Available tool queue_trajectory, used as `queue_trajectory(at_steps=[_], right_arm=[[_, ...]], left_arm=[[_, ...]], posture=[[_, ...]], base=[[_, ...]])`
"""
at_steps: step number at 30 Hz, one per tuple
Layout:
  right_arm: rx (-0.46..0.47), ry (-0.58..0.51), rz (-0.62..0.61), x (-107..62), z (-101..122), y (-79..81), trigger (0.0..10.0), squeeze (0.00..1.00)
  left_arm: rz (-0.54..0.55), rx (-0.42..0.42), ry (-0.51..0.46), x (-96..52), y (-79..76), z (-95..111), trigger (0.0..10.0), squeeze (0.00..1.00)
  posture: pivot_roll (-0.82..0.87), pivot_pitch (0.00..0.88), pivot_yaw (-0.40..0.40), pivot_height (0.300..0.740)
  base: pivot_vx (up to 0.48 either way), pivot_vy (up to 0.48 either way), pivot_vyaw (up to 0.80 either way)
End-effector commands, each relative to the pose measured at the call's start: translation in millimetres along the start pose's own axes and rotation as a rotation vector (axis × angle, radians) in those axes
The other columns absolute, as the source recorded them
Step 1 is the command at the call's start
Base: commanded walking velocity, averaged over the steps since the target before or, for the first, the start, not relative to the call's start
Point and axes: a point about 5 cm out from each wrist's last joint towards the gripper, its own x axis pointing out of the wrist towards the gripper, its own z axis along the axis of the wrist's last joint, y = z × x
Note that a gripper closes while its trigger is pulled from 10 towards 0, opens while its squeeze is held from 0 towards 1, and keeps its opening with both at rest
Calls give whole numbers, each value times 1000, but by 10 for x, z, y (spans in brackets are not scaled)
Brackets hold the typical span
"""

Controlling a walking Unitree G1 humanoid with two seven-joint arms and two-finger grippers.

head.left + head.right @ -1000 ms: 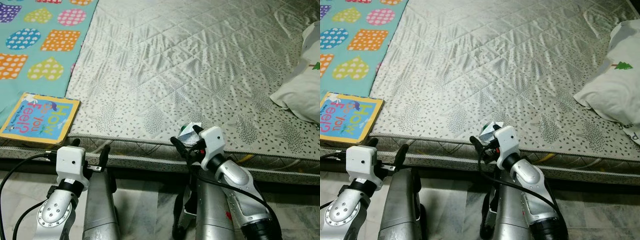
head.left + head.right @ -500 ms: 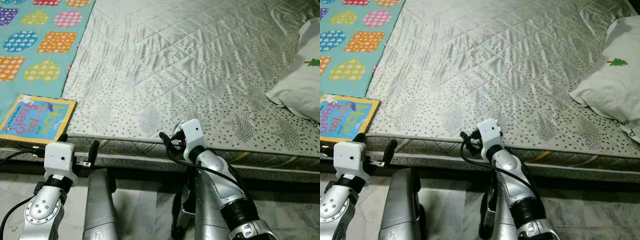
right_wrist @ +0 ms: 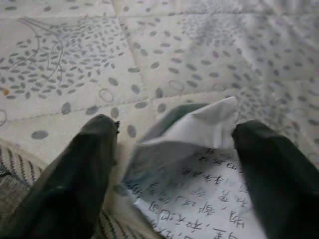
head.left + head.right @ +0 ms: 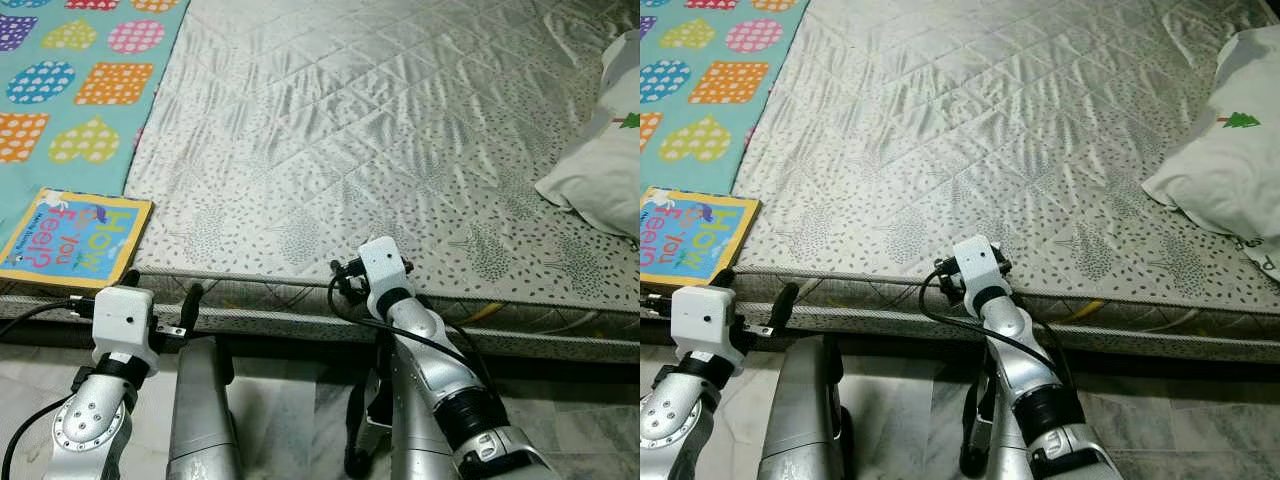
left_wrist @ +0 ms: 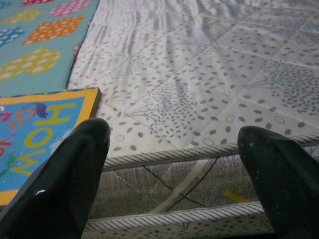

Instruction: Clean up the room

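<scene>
A crumpled white paper with printed text lies on the front edge of the grey quilted mattress. My right gripper is open at that edge, one black finger on each side of the paper. In the eye views its white wrist block covers the paper. My left gripper is open and holds nothing. It hovers just before the mattress side, near a colourful children's book that lies at the mattress's left front corner.
A teal play mat with coloured shapes lies at the left, beyond the book. A white pillow sits at the right edge of the mattress. Pale marble floor shows below, around my legs.
My right gripper has dropped and moved forward around the paper, so its wrist block now hides the paper in the eye views. The left gripper has barely moved.
</scene>
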Motion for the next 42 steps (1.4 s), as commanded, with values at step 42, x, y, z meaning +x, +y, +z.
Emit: queue_trajectory(at_steps=[42], right_arm=[[-4, 48, -85, -34, -202, -268, 0, 0]], left_arm=[[12, -13, 7, 56, -58, -35, 10000, 0]], posture=[[146, 256, -40, 517]], base=[[0, 0, 0]])
